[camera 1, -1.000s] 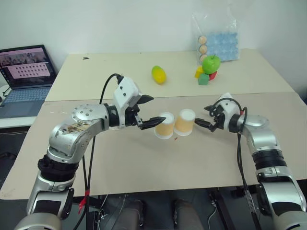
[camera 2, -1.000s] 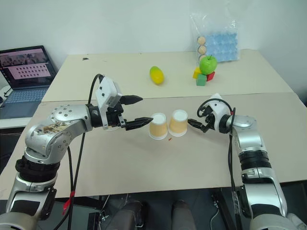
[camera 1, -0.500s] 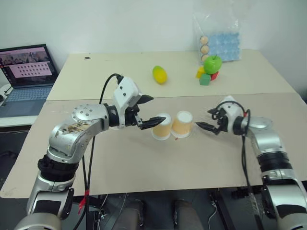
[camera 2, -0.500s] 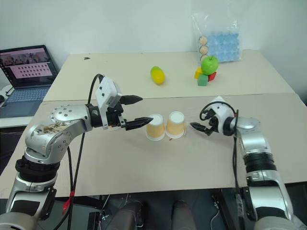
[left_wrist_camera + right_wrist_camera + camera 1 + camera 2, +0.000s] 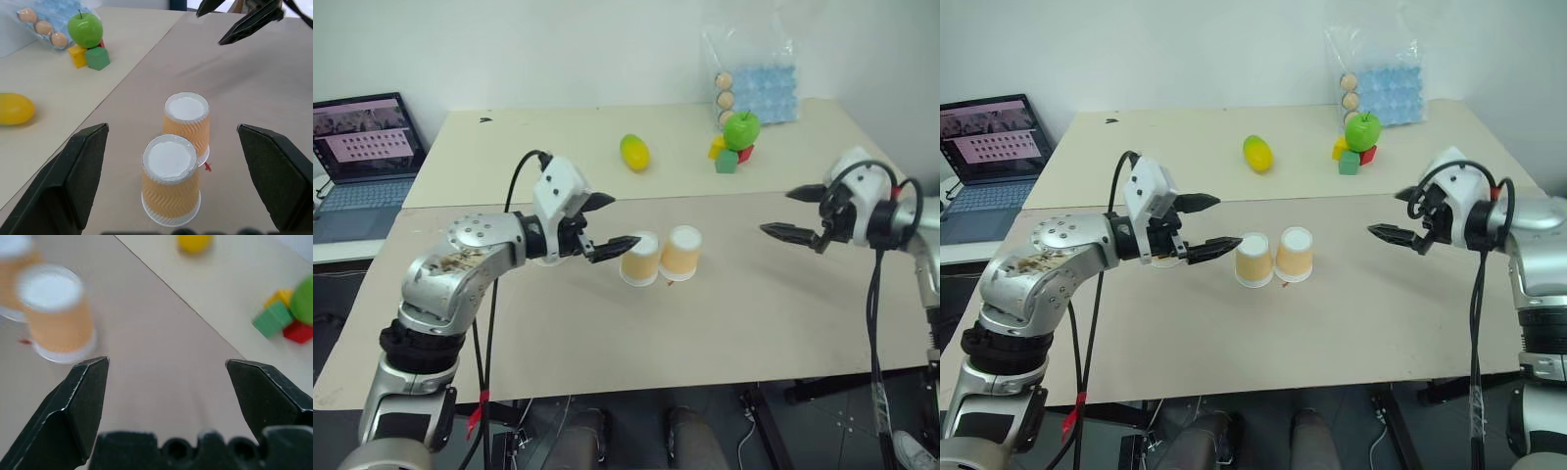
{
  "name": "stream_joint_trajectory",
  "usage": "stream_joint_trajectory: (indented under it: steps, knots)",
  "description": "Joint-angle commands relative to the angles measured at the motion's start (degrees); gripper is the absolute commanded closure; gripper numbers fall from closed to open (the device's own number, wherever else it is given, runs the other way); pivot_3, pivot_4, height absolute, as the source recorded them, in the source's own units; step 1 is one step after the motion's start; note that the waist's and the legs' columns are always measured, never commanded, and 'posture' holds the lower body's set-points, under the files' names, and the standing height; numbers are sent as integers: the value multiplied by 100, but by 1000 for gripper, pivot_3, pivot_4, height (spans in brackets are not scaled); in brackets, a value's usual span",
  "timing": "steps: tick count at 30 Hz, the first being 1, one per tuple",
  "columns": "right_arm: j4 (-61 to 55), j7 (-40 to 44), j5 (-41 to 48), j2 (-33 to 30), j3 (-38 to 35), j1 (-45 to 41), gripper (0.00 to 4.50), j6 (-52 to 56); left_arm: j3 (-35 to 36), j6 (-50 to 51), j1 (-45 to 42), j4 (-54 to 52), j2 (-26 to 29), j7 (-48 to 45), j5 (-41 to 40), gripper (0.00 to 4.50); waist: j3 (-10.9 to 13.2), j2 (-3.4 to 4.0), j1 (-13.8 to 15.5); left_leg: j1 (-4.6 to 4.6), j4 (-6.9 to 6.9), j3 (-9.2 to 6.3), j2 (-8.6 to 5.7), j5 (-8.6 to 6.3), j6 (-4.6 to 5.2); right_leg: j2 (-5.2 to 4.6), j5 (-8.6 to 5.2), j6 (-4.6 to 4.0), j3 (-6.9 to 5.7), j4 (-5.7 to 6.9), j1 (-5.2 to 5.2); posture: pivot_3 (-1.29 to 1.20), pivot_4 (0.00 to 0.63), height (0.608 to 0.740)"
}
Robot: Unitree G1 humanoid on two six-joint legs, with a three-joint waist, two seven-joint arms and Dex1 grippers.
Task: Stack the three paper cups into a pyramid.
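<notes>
Two paper cups stand upside down, side by side and touching or nearly so, at the middle of the near table [image 5: 607, 343]: left cup [image 5: 641, 258], right cup [image 5: 681, 252]. A small red mark [image 5: 208, 167] sits on the tabletop at the right cup's base. A third cup is partly visible, its rim showing behind the left gripper, so no top tier yet; the pyramid has its base pair only.

Change since a second ago: the right gripper [image 5: 793, 214] has pulled away from the right cup, rising and drawing back toward 3 o'clock; it now hangs well apart from the pair, fingers spread, nothing between them. The cups are where it left them, upright on their rims.

Left gripper [image 5: 608, 223] has barely moved. It sits at 9 o'clock of the left cup, fingers wide apart and empty, lower fingertip just beside the cup wall; contact cannot be told.

Far table, 12 o'clock: mango [image 5: 634, 153], green apple [image 5: 741, 129] on coloured blocks [image 5: 726, 157], egg bag [image 5: 759, 83]. Laptop [image 5: 357, 147] at 10 o'clock.

Judgement: base placement looks finished; the next need is the third cup.
</notes>
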Motion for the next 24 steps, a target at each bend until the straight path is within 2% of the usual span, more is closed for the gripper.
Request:
stream_joint_trajectory:
  steps: [1, 6, 11, 16, 19, 24]
  knots:
    - [-1067, 259, 895, -153, -289, -50, 43, 824, 242, 4, 41, -126, 109, 35, -32, 0, 0, 0, 26, 0, 0, 0, 0, 0, 0, 0, 0, 1, -1, -1, 2, 0, 150, 740]
    - [-1531, 159, 1794, 225, -398, -266, 43, 1350, 493, 147, 149, -266, 363, 45, -95, 0, 1, -2, 46, -5, 1, -1, -1, -1, 1, -3, 0, 0, -2, -10, -1, 0, 150, 740]
    - [-1526, 6, 2086, 531, -312, -299, 43, 1466, 874, 469, 292, -431, 830, -67, -278, 0, 1, -2, 32, -5, 0, -2, 0, -1, 1, -1, 0, -1, -2, -7, -5, 0, 150, 740]
    - [-1365, -72, 2042, 855, -86, -292, 43, 1321, 1475, 374, 726, -170, 1411, -92, -153, 0, 1, -2, 14, -5, 0, -2, 1, -2, 0, -1, 1, -2, -1, -6, -7, 0, 150, 740]
    - [-1146, -51, 1867, 984, 55, -367, 43, 1174, 1789, 367, 841, -25, 1518, -79, -251, 0, 2, -1, 23, -4, -1, -1, 2, -3, -2, 1, 3, -4, 0, -3, -13, 0, 150, 740]
    - [-840, -22, 1701, 1142, 203, -535, 43, 993, 1770, 55, 1139, 121, 1700, -107, 31, 0, 2, -1, 43, -5, -1, -1, -1, -5, -6, -1, 4, -6, -1, -5, -11, 0, 150, 740]
